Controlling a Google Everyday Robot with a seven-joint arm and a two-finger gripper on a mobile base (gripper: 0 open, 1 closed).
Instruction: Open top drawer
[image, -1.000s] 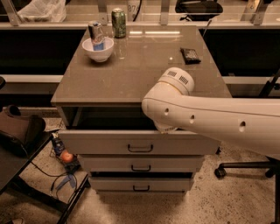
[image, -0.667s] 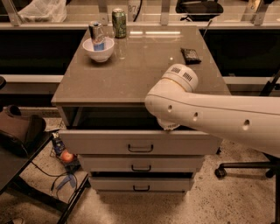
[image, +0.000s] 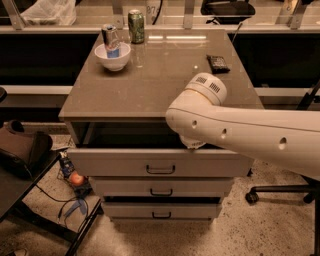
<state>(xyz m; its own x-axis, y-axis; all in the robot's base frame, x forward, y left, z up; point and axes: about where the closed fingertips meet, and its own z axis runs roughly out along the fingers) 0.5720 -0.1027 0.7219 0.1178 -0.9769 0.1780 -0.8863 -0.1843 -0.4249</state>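
The top drawer (image: 115, 162) is the widest grey-beige front, with a thin black bar handle (image: 160, 170) at its centre. It stands pulled out a little from the cabinet, and a dark gap shows above its front edge. My white arm (image: 235, 131) reaches in from the right across the cabinet's front right corner. My gripper (image: 193, 144) is mostly hidden under the arm, at the upper edge of the drawer front, right of the handle. Two narrower drawers (image: 160, 190) sit below.
On the cabinet top (image: 160, 75) stand a white bowl (image: 113, 56) holding a can, a green can (image: 136, 26) and a small black object (image: 218, 62). A brown bag (image: 20, 150) lies at the left. A red ball (image: 76, 178) and cables are on the floor, and a chair base (image: 280, 192) is at the right.
My arm has shifted slightly up and to the right. The top drawer stays pulled out by about the same amount.
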